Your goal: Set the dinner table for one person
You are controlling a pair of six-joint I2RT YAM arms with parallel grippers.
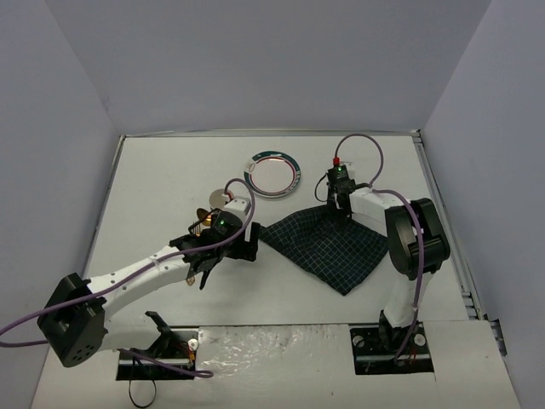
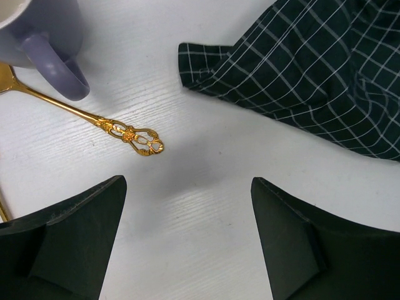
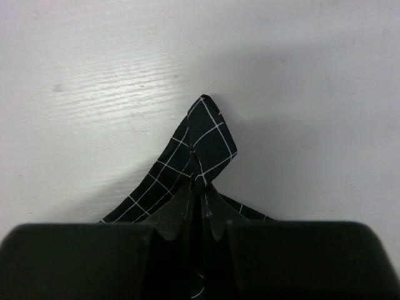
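Note:
The white dinner table (image 1: 162, 170) carries a dark green checked cloth (image 1: 328, 243), spread right of centre. My right gripper (image 1: 341, 204) is shut on the cloth's far corner; in the right wrist view the pinched corner (image 3: 209, 134) sticks up past the closed gripper (image 3: 201, 187). My left gripper (image 1: 243, 245) is open and empty, low over bare table just left of the cloth. In the left wrist view the gripper (image 2: 188, 181) faces a purple mug (image 2: 44, 37), a gold ornate cutlery handle (image 2: 128, 133) and the cloth's left corner (image 2: 312, 69).
A round plate with a coloured rim (image 1: 273, 173) lies at the far middle. The mug (image 1: 223, 198) and gold cutlery (image 1: 198, 223) sit left of centre, partly under my left arm. Grey walls close the table's far and side edges.

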